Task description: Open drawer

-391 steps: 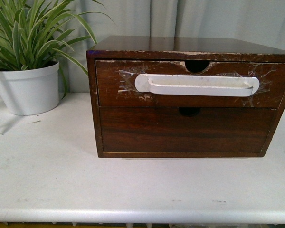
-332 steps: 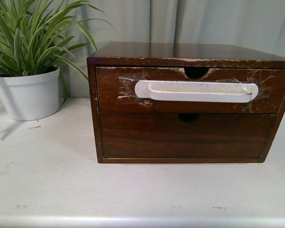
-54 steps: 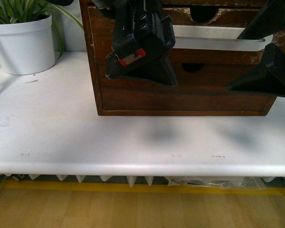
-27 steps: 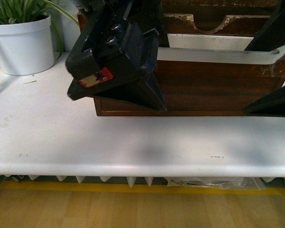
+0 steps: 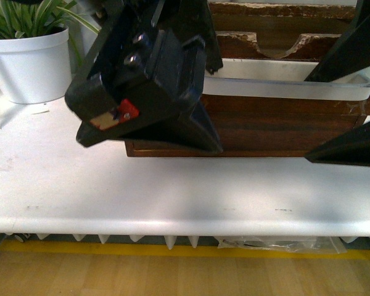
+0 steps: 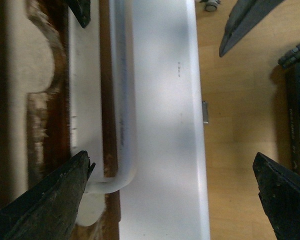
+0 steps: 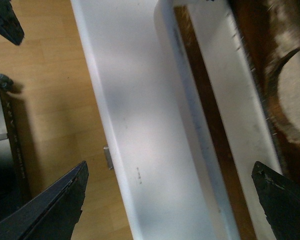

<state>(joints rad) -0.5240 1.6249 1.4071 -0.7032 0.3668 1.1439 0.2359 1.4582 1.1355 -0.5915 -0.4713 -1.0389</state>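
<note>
Left end effector [image 6: 171, 162]: jaws wide apart, clamped on nothing. One finger [image 6: 50, 200] had its tip tucked at the end of the white handle [image 5: 283, 86], apparently behind the bar; the other hung out past the counter [image 5: 172, 191] edge, over the floor. Right end effector [image 7: 170, 167]: same, jaws spread, nothing gripped, one finger [image 7: 285, 200] on the drawer side of the handle, near its other end.

The drawer [image 5: 265, 126] sat at the back of the counter between both arms, front facing the robot, and looked partway out of its case.

Step judged: pulling by hooked fingers, mid-way. Next move probably called for a straight, even draw toward the robot on both ends so the taped handle would not peel or skew.

Drawer inside: only a pale patch showed through the notch, contents not discernible. White pot [image 5: 31, 61], far left, held a striped green plant [image 5: 18, 15].
</note>
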